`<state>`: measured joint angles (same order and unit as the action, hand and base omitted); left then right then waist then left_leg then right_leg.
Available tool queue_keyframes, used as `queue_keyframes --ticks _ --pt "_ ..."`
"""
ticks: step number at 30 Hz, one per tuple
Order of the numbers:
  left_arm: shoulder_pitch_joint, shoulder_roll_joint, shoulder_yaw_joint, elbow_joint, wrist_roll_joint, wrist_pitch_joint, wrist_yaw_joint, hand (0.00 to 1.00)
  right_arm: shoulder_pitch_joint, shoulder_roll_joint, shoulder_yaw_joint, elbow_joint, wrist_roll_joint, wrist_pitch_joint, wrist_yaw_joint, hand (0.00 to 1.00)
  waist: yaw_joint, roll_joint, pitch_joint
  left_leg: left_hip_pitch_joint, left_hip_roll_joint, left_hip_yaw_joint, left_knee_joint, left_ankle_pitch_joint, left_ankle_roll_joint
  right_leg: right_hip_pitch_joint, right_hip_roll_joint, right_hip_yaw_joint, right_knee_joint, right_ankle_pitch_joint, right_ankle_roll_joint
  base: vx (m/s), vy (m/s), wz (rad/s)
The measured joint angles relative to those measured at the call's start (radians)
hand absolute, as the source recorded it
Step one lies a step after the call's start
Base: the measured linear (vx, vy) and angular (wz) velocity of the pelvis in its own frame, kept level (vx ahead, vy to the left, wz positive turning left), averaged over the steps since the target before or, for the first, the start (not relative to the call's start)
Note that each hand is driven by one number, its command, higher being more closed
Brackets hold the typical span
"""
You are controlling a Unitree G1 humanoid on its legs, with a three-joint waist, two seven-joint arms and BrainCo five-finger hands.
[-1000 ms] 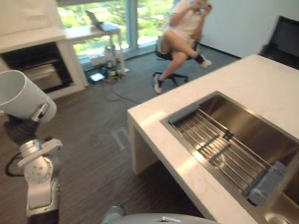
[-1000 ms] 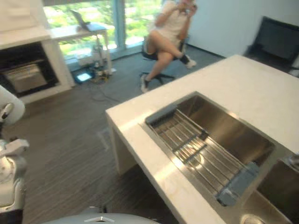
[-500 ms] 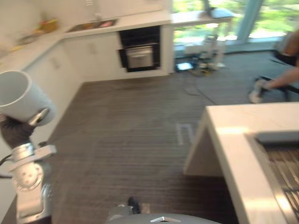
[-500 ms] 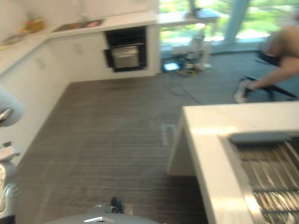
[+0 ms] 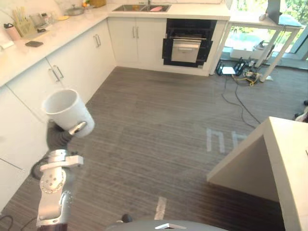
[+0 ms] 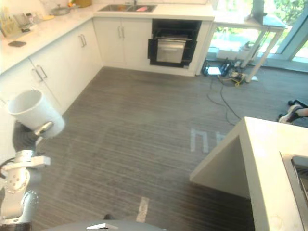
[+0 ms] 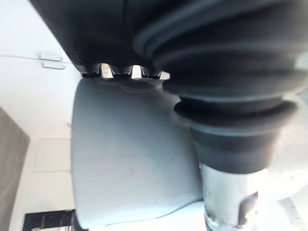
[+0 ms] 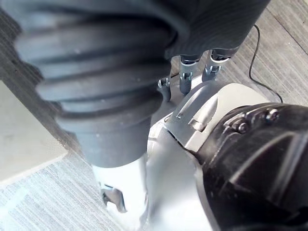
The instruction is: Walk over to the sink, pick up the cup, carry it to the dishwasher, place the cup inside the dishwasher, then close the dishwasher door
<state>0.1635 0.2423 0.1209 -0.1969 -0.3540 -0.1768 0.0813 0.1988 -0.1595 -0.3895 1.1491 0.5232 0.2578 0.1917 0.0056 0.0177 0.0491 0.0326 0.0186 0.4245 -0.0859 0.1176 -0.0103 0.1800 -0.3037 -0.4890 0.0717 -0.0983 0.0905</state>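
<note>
A white cup (image 5: 67, 111) is held up at the lower left, mouth tilted up and to the left, with my left hand (image 5: 58, 138) shut round its lower part. The left wrist view shows the cup's wall (image 7: 130, 159) pressed against that hand's fingers (image 7: 132, 72). A dark built-in appliance (image 5: 187, 43) with a silver front sits in the far cabinet row, across the floor from the cup. My right hand (image 8: 185, 72) hangs with relaxed fingers and holds nothing.
White cabinets (image 5: 72, 72) under a countertop run along the left and far walls. The island counter's corner (image 5: 288, 154) juts in at the right. A white table (image 5: 262, 24) with cables on the floor (image 5: 240, 77) stands at the far right. A person's shoe (image 6: 291, 111) shows beside the island.
The camera has swung left: the sink and island slid off to the right, and the cabinets and dark appliance came into view. The cup stays in my left hand.
</note>
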Motion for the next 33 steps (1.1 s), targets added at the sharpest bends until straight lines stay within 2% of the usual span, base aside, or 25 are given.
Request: queue_keyframes --ticks 1,2,3,5,10,15,18,25,29,33 --pt "-0.019 0.010 -0.035 0.034 -0.009 0.004 -0.006 1.00 0.000 0.003 0.025 -0.015 0.001 -0.007 0.002 0.00 -0.027 0.002 0.000 -0.009 -0.003 -0.045 -0.001 0.010 0.004 0.001 0.028 0.073 0.005 -0.031 -0.002 -0.12 -0.083 0.80" --pt "-0.039 0.011 -0.060 0.053 -0.015 0.005 -0.025 1.00 -0.002 0.002 0.039 -0.030 0.001 -0.010 0.000 0.00 -0.034 -0.003 0.000 -0.015 -0.007 -0.070 -0.001 0.019 0.007 0.002 0.036 0.091 0.014 -0.042 0.015 -0.11 -0.080 0.77" --pt "-0.042 0.011 -0.068 0.055 -0.015 0.005 -0.032 1.00 -0.002 -0.001 0.045 -0.030 0.001 -0.010 -0.001 0.00 -0.032 -0.006 0.000 -0.015 -0.006 -0.074 -0.002 0.021 0.007 0.004 0.038 0.090 0.017 -0.044 0.018 -0.09 -0.050 0.38" --pt "-0.043 0.011 -0.080 0.055 -0.017 0.005 -0.047 1.00 -0.002 -0.008 0.058 -0.032 0.000 -0.017 0.001 0.00 -0.024 0.008 0.005 -0.020 0.005 -0.082 -0.002 0.022 0.000 0.005 0.054 0.092 0.011 -0.042 0.015 -0.05 -0.025 0.10" --pt "-0.043 0.011 -0.080 0.055 -0.066 0.006 -0.043 1.00 -0.009 -0.007 0.114 -0.032 -0.001 -0.031 0.001 0.00 -0.030 0.001 0.003 -0.020 0.030 -0.076 -0.002 0.023 -0.009 0.005 0.081 0.104 -0.002 -0.034 0.004 -0.01 -0.040 -0.07" --pt "-0.043 0.004 -0.081 0.062 -0.105 0.016 0.001 1.00 -0.023 -0.004 0.188 -0.033 0.003 -0.030 0.005 0.00 -0.030 -0.036 -0.022 -0.012 0.054 -0.035 -0.002 0.016 -0.029 -0.012 0.103 0.152 -0.015 -0.028 -0.002 0.04 -0.044 -0.25" --pt "-0.043 -0.012 -0.080 0.089 -0.093 0.016 0.046 1.00 -0.024 -0.007 0.221 -0.033 0.022 -0.025 0.009 0.00 -0.031 -0.046 -0.032 0.002 0.063 -0.009 -0.002 0.011 -0.043 -0.012 0.110 0.177 -0.016 -0.026 -0.006 0.08 -0.042 -0.26" --pt "-0.058 -0.020 -0.081 0.144 -0.055 0.016 0.071 1.00 -0.023 -0.016 0.249 -0.033 0.063 0.007 0.018 0.00 -0.049 -0.047 -0.055 0.030 0.089 0.029 -0.002 0.005 -0.071 -0.011 0.132 0.210 -0.013 -0.032 -0.020 0.04 -0.044 -0.19" --pt "-0.054 -0.031 -0.083 0.153 -0.054 0.015 0.088 1.00 -0.023 -0.019 0.249 -0.033 0.064 0.009 0.018 0.00 -0.046 -0.044 -0.060 0.062 0.112 0.073 -0.002 -0.001 -0.090 -0.011 0.150 0.259 -0.015 -0.032 -0.021 0.00 -0.051 -0.33" --pt "-0.055 -0.049 -0.084 0.171 -0.054 0.014 0.086 1.00 -0.024 -0.019 0.240 -0.033 0.067 0.006 0.021 0.00 -0.062 -0.041 -0.064 0.077 0.124 0.098 -0.002 -0.005 -0.097 -0.015 0.158 0.284 -0.020 -0.028 -0.014 -0.02 -0.029 -0.21"
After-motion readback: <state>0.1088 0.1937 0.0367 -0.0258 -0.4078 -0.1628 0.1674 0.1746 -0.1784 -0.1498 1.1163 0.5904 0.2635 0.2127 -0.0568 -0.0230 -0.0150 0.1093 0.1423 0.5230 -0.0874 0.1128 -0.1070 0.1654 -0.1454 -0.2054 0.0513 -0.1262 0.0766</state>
